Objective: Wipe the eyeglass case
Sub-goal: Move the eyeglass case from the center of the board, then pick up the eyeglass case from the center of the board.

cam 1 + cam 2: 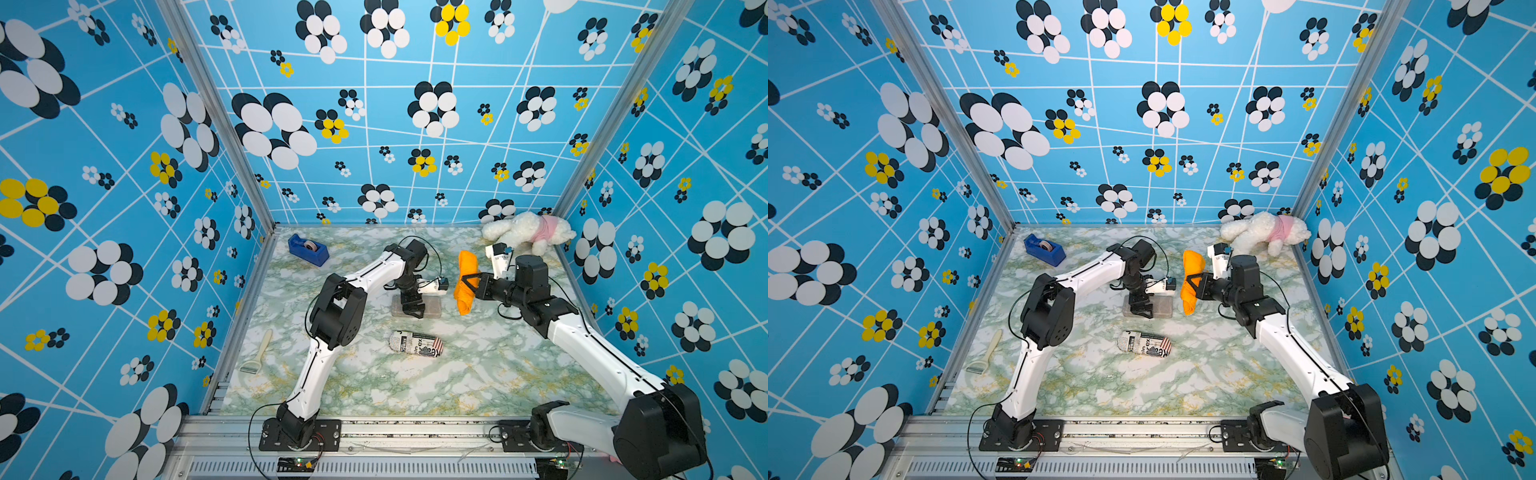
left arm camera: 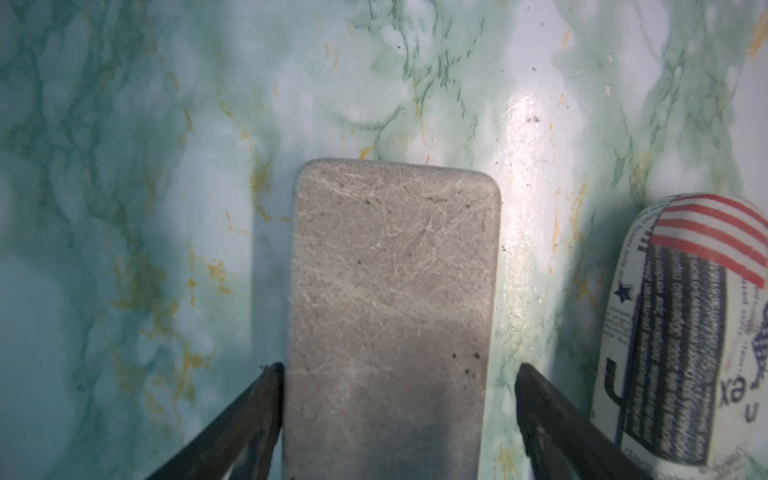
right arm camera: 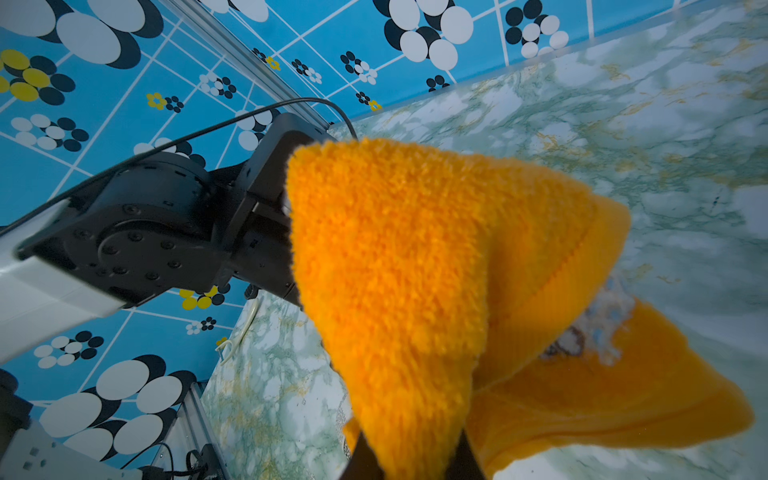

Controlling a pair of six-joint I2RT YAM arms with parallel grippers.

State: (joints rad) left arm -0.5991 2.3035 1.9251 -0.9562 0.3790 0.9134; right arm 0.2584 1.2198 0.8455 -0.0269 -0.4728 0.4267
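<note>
The eyeglass case (image 1: 432,308) (image 1: 1162,309) is a flat grey rectangle with rounded corners, lying mid-table. My left gripper (image 1: 413,311) (image 1: 1142,311) points down over its middle. In the left wrist view the case (image 2: 395,270) runs between the jaws of the left gripper (image 2: 401,365), which is open: one finger lies against one long side and the other stands clear of the opposite side. My right gripper (image 1: 465,281) (image 1: 1190,282) (image 3: 411,453) hangs just right of the case, shut on a fluffy orange cloth (image 1: 466,257) (image 1: 1192,259) (image 3: 395,249) that droops from it.
A newsprint-patterned oval case (image 1: 415,343) (image 2: 681,332) lies just in front of the grey one. A blue tape dispenser (image 1: 308,248) sits at the back left, a white plush dog (image 1: 525,232) at the back right, and a cream peeler (image 1: 257,353) by the left edge.
</note>
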